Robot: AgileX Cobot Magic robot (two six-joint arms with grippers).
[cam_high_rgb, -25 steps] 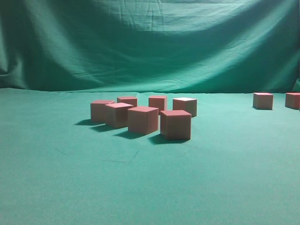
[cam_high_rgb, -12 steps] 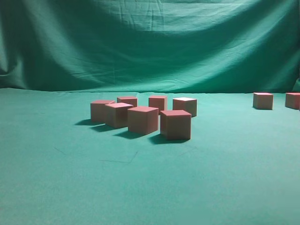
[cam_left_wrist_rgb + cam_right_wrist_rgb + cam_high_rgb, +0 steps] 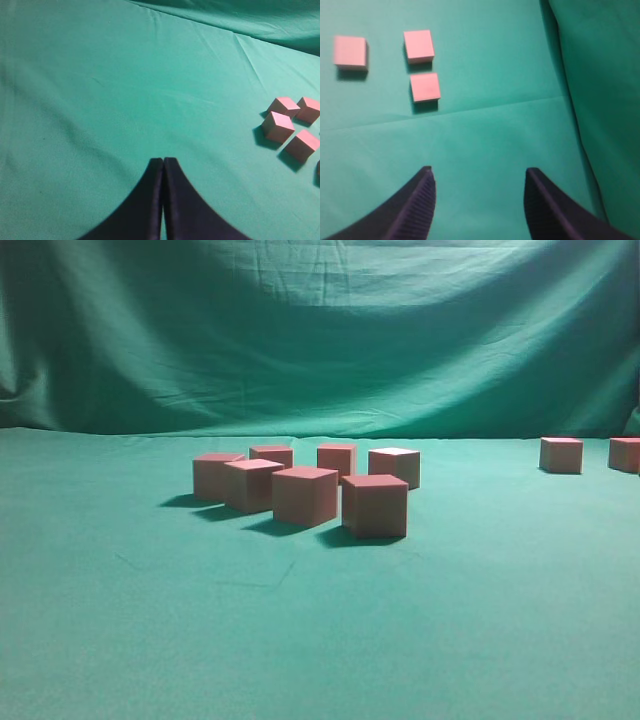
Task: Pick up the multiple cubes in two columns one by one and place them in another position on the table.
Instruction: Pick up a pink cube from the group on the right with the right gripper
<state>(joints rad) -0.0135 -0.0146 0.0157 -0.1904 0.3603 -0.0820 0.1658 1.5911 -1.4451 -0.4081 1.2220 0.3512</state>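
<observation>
Several pinkish-red cubes [image 3: 305, 495] stand in two columns at the middle of the green table [image 3: 300, 640]. Two more cubes [image 3: 561, 455] stand apart at the far right, one cut by the frame edge [image 3: 626, 454]. Neither gripper shows in the exterior view. My left gripper [image 3: 163, 160] is shut and empty above bare cloth, with several cubes [image 3: 278, 126] off to its right. My right gripper [image 3: 478, 172] is open and empty above bare cloth, with three cubes [image 3: 425, 87] beyond it on the left.
A draped green backdrop [image 3: 320, 330] hangs behind the table. In the right wrist view the backdrop cloth [image 3: 600, 100] rises along the right side. A crease [image 3: 470, 112] runs across the table cloth between the right gripper and the cubes.
</observation>
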